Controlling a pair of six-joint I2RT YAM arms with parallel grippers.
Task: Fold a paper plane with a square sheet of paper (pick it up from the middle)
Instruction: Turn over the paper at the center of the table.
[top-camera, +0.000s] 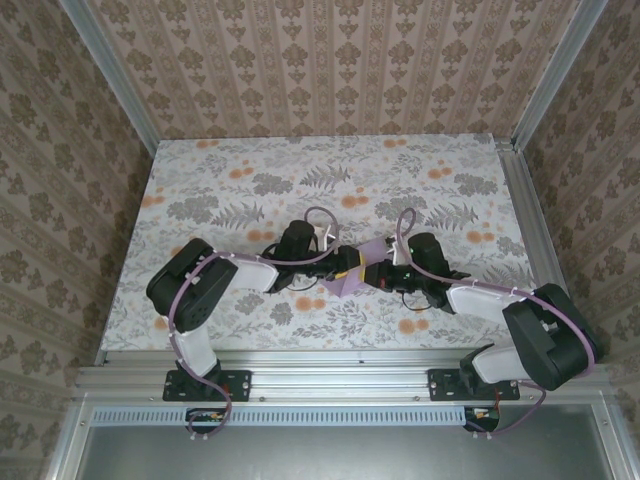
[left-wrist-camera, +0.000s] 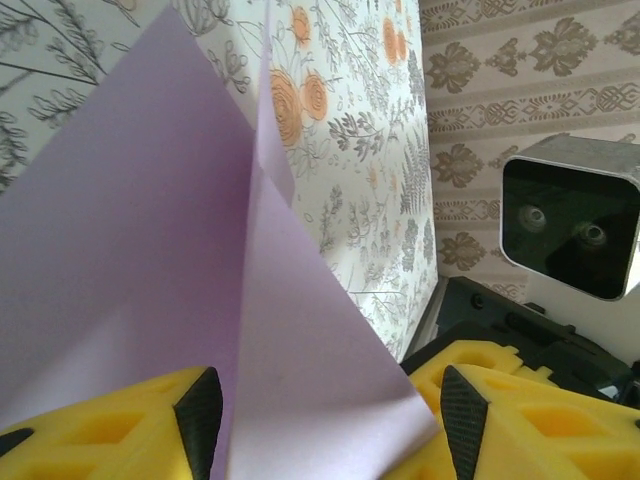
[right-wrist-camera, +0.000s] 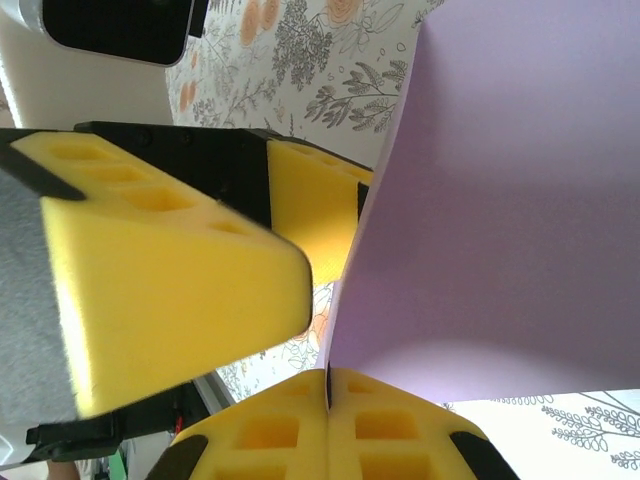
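Observation:
The lavender sheet of paper (top-camera: 352, 274) is held up off the table between the two arms, near the middle of the table. In the left wrist view the paper (left-wrist-camera: 150, 240) rises to a point with a sharp crease down it, so it is folded. Whether it has the paper plane's shape I cannot tell. My right gripper (right-wrist-camera: 328, 388) is shut on the paper's (right-wrist-camera: 500, 200) lower edge. My left gripper (left-wrist-camera: 330, 425) is open, its fingers (left-wrist-camera: 200, 420) standing apart on either side of the paper's lower corner. Both left fingers show close by in the right wrist view.
The floral tablecloth (top-camera: 250, 190) covers the table. Patterned walls (top-camera: 330, 60) close it in at the back and sides, with metal rails (top-camera: 525, 210) along the edges. The right arm's wrist camera (left-wrist-camera: 570, 215) sits close to the left fingers.

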